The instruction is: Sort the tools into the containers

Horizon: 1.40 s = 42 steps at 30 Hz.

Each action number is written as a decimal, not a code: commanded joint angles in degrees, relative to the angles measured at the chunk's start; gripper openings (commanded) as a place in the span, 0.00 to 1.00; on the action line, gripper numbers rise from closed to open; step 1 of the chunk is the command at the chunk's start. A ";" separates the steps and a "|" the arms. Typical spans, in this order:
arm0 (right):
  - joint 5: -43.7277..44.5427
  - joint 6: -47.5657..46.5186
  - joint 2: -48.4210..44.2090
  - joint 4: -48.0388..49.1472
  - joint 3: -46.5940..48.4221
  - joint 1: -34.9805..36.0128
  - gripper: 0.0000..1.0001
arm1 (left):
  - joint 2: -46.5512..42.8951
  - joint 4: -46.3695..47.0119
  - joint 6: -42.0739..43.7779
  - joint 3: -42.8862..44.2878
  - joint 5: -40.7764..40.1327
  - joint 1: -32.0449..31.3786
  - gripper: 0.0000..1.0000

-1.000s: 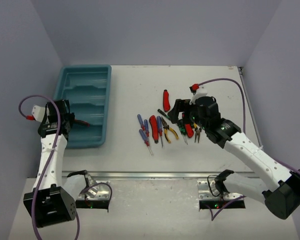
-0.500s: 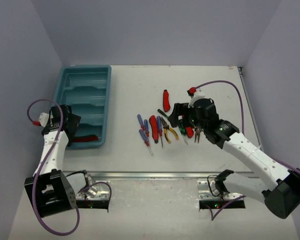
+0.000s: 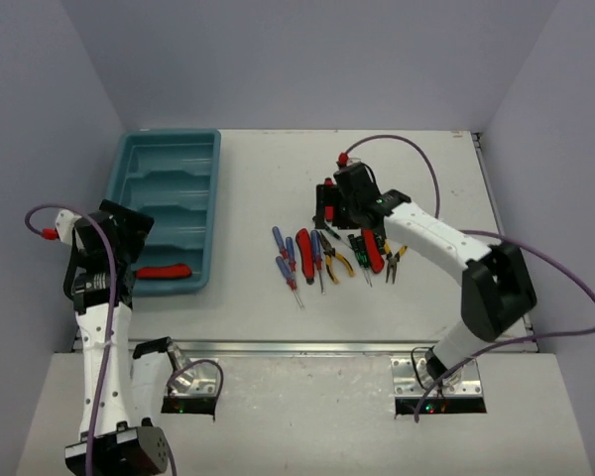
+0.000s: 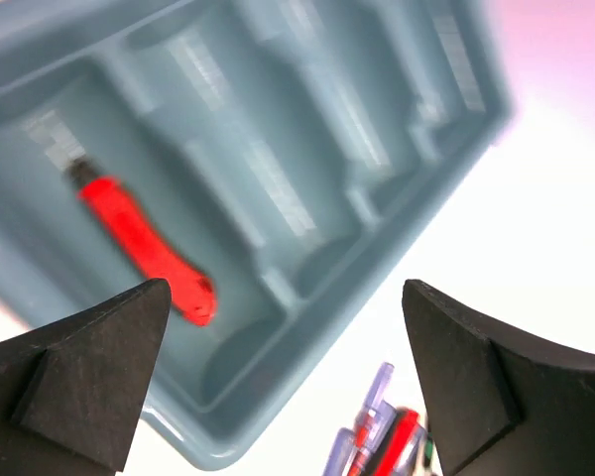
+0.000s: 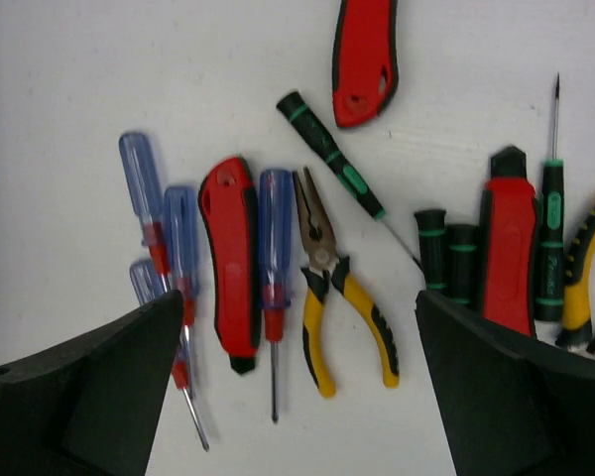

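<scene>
Item: red-handled tool point(image 3: 164, 271), one piece, with a smooth glossy plastic grip that was slightly curved and rounded at one end and a short dark tip at the other. It lay flat and lengthwise in the tray compartment nearest the arm bases, and the left wrist view showed it alone in that trough point(image 4: 144, 248). Container: teal plastic tray point(image 3: 214, 198), rectangular with rounded corners and a raised rim. Moulded ridges point(image 4: 268, 198) divided it into four long parallel compartments, and it sat at the left of the matte white table point(image 3: 258, 169). Left gripper point(image 3: 127, 233): its dark, wedge-shaped fingers stood wide apart above the tray's near end with nothing between them point(image 4: 288, 372). Loose tools lay well apart from the tray at mid-table. They were three blue-handled screwdrivers point(image 5: 164, 243) with translucent grips, red collars and thin steel shafts, and a red-and-black cutter body point(image 5: 231, 263) just beside them. There was also a fourth blue screwdriver point(image 5: 275, 233), yellow-handled pliers point(image 5: 342, 307) with bare metal jaws, and a thin green-and-black screwdriver point(image 5: 332, 154) lying diagonally. A red grip with a hanging hole point(image 5: 365, 59) lay farther off. At the right was a tight group of a red-handled tool point(image 5: 508, 253), green-banded black handles and a second yellow grip. Right gripper point(image 3: 329, 210): its jaws were spread wide over the mid-table tools, holding nothing point(image 5: 302, 387).
</scene>
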 commanded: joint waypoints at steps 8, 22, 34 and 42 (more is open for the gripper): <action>0.60 -1.48 36.29 -11.76 35.89 -6.47 0.78 | -7.50 7.59 17.90 0.46 13.58 -1.55 1.00; 1.84 -5.17 49.96 -17.15 49.17 -7.97 0.20 | -5.55 9.10 20.15 0.09 15.35 -4.77 1.00; -5.74 -17.77 24.87 -2.65 39.15 -6.78 0.00 | 9.87 30.16 7.16 -1.25 35.58 -19.25 1.00; -23.07 -24.61 -0.84 15.30 7.99 0.86 0.00 | 15.71 62.14 -7.95 -4.72 37.11 -34.92 1.00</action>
